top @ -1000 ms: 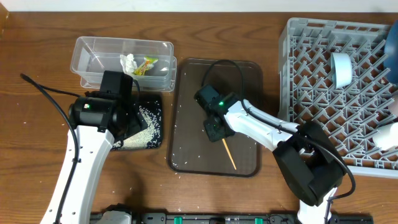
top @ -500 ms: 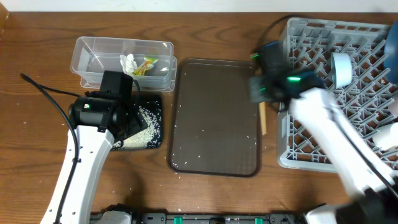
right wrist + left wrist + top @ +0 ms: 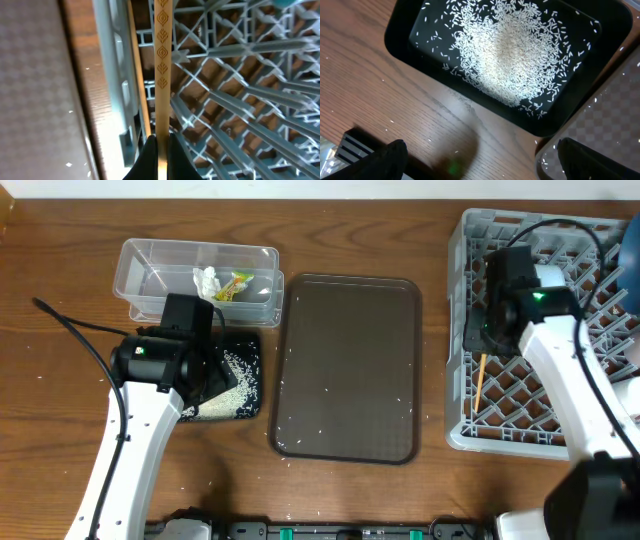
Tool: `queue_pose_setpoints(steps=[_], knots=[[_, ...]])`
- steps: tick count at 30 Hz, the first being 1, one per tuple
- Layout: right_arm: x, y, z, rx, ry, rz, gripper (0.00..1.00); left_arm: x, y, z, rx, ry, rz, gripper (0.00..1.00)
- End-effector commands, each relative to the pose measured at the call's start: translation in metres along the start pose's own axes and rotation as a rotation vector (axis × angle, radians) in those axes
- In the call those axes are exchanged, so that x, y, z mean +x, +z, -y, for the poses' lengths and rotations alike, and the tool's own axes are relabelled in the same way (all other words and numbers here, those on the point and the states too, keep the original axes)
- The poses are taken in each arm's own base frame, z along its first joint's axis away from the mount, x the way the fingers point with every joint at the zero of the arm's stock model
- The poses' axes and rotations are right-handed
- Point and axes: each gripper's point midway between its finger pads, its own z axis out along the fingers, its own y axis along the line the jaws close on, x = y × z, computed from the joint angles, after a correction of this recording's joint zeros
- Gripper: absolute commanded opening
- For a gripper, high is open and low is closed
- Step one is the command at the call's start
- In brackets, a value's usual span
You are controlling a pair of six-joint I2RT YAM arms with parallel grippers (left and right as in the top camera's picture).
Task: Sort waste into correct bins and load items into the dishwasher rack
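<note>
My right gripper (image 3: 479, 345) is shut on a thin wooden chopstick (image 3: 480, 383) over the left side of the grey dishwasher rack (image 3: 560, 230). In the right wrist view the fingers (image 3: 162, 146) pinch the patterned chopstick (image 3: 162, 60) above the lattice (image 3: 235, 100), and a second thin stick (image 3: 138, 80) lies beside it. My left gripper (image 3: 490, 165) is open and empty beside the black tray (image 3: 400, 40) of rice (image 3: 512, 55). The clear tub (image 3: 150, 275) holds the white tissue (image 3: 207, 280) and the yellow-green wrapper (image 3: 238, 284). A white cup (image 3: 551, 277) stands in the rack.
The dark-brown serving tray (image 3: 350, 360) lies in the middle with a few stray rice grains on it. Its corner shows in the left wrist view (image 3: 610, 110). The black tray with rice (image 3: 238, 380) sits just left of it. A cable (image 3: 70, 325) trails on the left.
My right arm has lifted the chopstick off the serving tray and carried it right, over the rack's left side. The left arm has not moved.
</note>
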Motion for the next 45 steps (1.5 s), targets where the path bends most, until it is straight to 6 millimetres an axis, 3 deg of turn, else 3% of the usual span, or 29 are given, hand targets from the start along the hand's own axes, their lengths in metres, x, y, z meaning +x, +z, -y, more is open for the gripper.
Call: queue_pose_setpoints(steps=[1,6,12,17,20,24,30,33,40,45], knots=[[0.0,0.019,0.0,0.013,-0.04,-0.029,0.01,0.002,0.002,0.001,0.003,-0.008,-0.014,0.98],[-0.009,0.032,-0.005,0.008,-0.079,-0.013,0.03,0.002,0.002,0.001,0.004,-0.008,-0.014,0.98],[-0.012,0.02,-0.008,-0.022,-0.074,0.018,0.09,0.0,0.002,0.002,0.009,-0.01,-0.007,0.99],[-0.021,-0.004,-0.012,-0.103,-0.048,0.084,0.4,-0.006,0.002,0.008,0.032,-0.004,0.016,0.99],[-0.025,-0.015,-0.004,-0.135,-0.027,0.109,0.43,-0.006,0.0,0.028,0.135,0.073,0.004,0.99],[-0.028,-0.027,-0.015,-0.277,-0.067,0.129,0.44,-0.01,-0.01,0.071,0.339,0.237,0.039,0.98],[-0.024,-0.028,-0.017,-0.358,-0.088,0.105,0.79,-0.011,-0.019,0.1,0.415,0.419,0.117,0.98],[-0.007,-0.026,-0.012,-0.345,-0.116,0.04,0.98,-0.001,-0.017,0.094,0.394,0.435,0.076,0.98],[0.036,-0.027,-0.002,-0.323,-0.093,-0.139,0.99,0.038,-0.01,0.061,0.293,0.456,-0.109,0.98],[0.05,-0.034,0.001,-0.324,-0.079,-0.132,0.99,0.047,-0.021,0.049,0.3,0.455,-0.096,0.98]])
